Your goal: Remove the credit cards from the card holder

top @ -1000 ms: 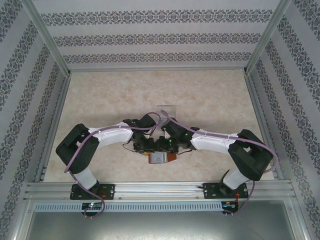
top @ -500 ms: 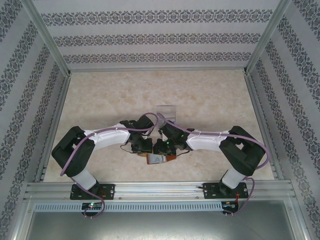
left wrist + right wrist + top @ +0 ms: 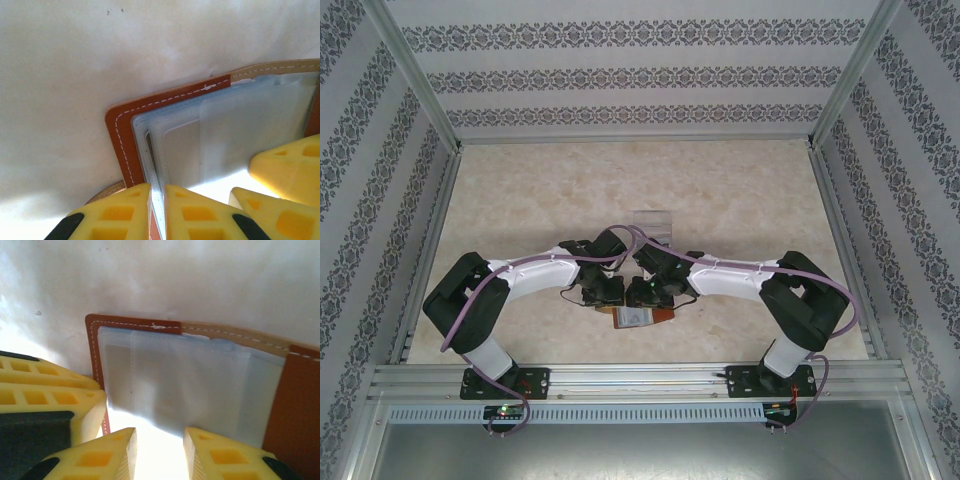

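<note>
Pinching the edge of one card holder point(image 3: 120, 135), left hand point(image 3: 157, 194) nearly closed, right hand point(image 3: 160, 439) part open over its sleeves point(image 3: 200, 385)

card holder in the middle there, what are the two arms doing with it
The open brown leather card holder lies near the front of the table. The left end effector is shut on one edge of it. The right end effector sits open at the lower edge of the clear sleeves. What looks like a card sits inside a sleeve.
</note>
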`<action>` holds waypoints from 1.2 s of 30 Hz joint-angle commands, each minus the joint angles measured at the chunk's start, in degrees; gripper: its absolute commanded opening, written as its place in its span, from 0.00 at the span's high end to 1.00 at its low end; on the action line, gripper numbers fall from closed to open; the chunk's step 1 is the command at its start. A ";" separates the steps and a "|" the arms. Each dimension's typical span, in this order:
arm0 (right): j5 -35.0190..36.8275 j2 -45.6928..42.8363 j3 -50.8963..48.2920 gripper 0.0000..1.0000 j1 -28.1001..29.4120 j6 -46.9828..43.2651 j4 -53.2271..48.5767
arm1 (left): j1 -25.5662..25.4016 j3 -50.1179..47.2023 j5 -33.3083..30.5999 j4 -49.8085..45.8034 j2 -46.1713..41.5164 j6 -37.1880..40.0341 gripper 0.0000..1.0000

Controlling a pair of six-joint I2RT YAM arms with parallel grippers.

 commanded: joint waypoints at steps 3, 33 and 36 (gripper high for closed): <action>6.48 -1.36 2.59 0.61 1.10 -2.94 -9.26 | 0.50 -0.06 1.10 0.57 0.36 -0.05 0.83; 28.01 1.81 11.46 0.41 5.42 -7.18 -32.85 | 0.50 0.48 1.47 0.49 0.97 0.42 0.83; 30.30 1.57 12.08 0.40 5.59 -7.36 -35.34 | 0.50 0.76 1.73 0.31 0.84 0.49 0.83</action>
